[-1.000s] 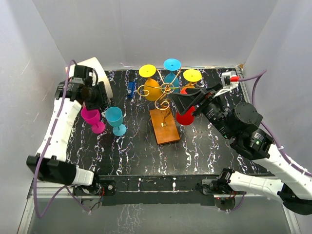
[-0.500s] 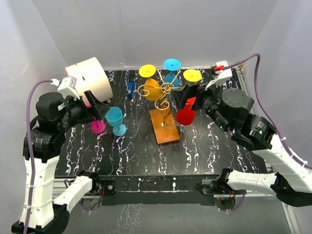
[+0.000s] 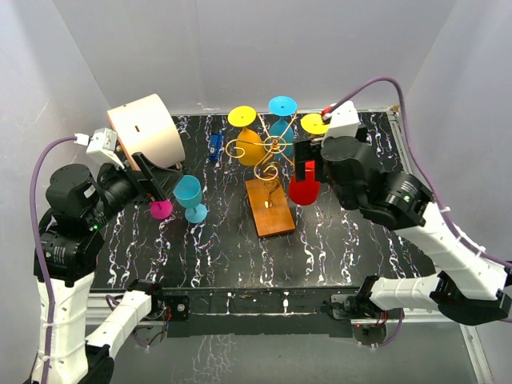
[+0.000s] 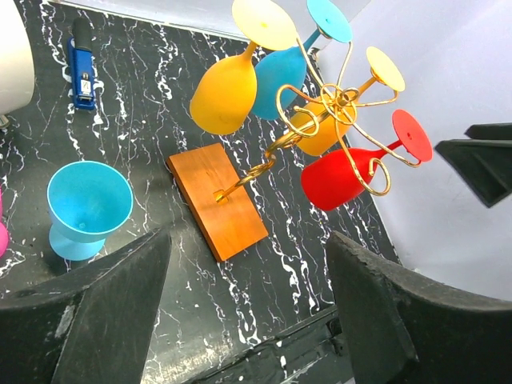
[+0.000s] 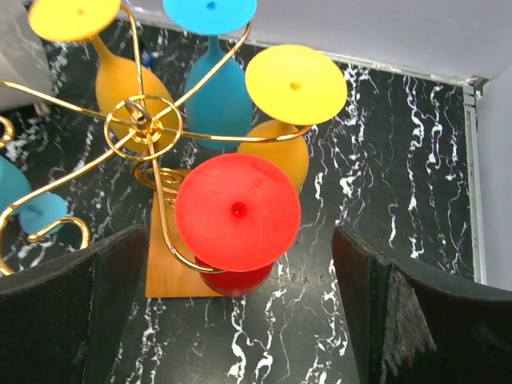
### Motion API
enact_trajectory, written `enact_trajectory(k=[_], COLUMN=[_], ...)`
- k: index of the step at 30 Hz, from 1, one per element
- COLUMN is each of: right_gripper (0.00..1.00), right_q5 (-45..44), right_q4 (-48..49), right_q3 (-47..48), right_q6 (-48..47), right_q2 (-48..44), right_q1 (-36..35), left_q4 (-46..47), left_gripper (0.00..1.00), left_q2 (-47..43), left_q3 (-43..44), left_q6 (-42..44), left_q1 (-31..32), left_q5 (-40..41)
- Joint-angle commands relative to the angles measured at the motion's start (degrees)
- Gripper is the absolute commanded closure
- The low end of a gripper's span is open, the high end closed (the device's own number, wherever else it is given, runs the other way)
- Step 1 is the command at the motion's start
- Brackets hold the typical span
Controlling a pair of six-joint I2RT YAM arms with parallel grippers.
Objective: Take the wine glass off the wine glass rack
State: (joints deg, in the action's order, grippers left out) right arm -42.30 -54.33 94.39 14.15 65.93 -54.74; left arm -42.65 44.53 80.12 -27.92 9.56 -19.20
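The wine glass rack (image 3: 273, 147) is a gold wire stand on an orange-brown wooden base (image 3: 270, 206). Several glasses hang upside down from it: an orange one (image 3: 250, 146), a blue one (image 3: 281, 128), a yellow-footed one (image 3: 315, 124) and a red one (image 3: 305, 190). My right gripper (image 5: 240, 312) is open above the rack. The red glass's foot (image 5: 238, 212) lies below and between its fingers, untouched. My left gripper (image 4: 248, 320) is open and empty, high over the table's left. The rack (image 4: 336, 104) and its base (image 4: 216, 200) show in its view.
A blue glass (image 3: 190, 196) and a magenta glass (image 3: 161, 210) stand upright left of the rack; the left gripper partly hides the magenta one. A large tan cylinder (image 3: 144, 132) sits at the back left. A small blue object (image 3: 214, 146) lies near it.
My left arm has lifted and pulled back from the magenta glass, which stays on the table. My right arm has come down and now looks down over the red glass.
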Motion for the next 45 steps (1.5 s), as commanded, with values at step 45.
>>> enact_trajectory(k=[45], right_gripper=[0.13], right_q5=[0.8], right_q4=[5.2], right_q3=[-3.7], right_q6=[9.8], right_q2=[6.8], right_q1=[7.9], left_q4=[0.6], left_gripper=[0.16], left_q2=[-0.2], left_q3=[2.7], left_q6=[-2.0], left_q1=[0.2], left_q5=[-3.3])
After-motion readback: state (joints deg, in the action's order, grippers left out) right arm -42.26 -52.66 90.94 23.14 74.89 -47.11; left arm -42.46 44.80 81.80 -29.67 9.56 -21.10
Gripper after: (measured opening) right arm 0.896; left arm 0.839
